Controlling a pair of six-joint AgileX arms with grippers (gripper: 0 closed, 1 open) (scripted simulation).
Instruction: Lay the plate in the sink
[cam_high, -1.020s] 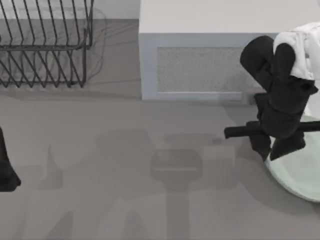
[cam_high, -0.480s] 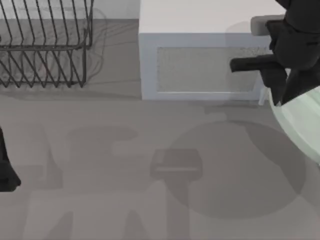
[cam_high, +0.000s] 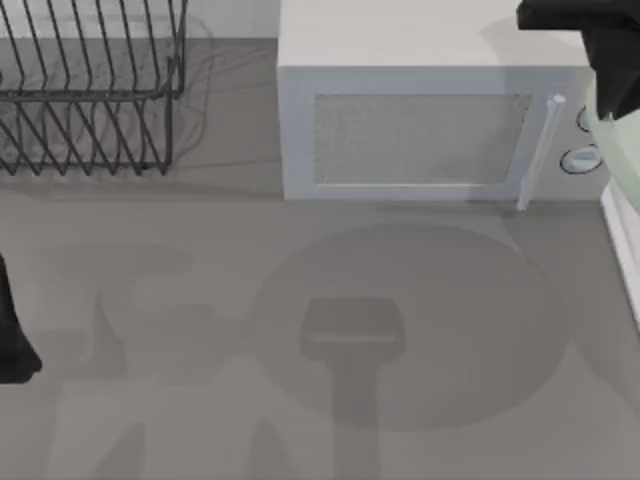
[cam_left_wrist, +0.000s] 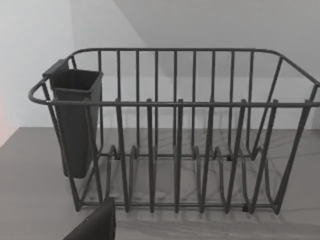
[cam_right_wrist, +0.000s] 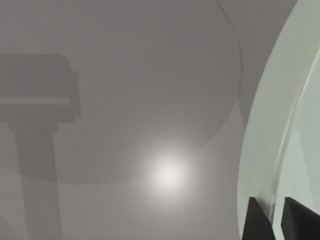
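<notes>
Mint-green, one plate (cam_right_wrist: 270, 130) is hanging at the desk's (cam_high: 200, 330) right edge, above one straight white sink (cam_high: 622, 240) rim. The right gripper (cam_right_wrist: 278, 220) jaws are pinching the plate's rim between them, nearly closed. One microwave (cam_high: 420, 130) and one wire dish rack (cam_left_wrist: 175, 130) are standing at the rear. The left gripper (cam_high: 12, 330) is sitting parked at the left edge; whether its jaws are open cannot be determined.

Grey tabletop (cam_high: 200, 300) w/ soft shadows, incl. a big round one at centre. Black wire dish rack (cam_high: 90, 90) at far left, dark cup (cam_left_wrist: 75, 120) clipped to its side. Grey-white microwave (cam_high: 420, 120) at back, w/ plain pale wall (cam_left_wrist: 210, 25) behind.
</notes>
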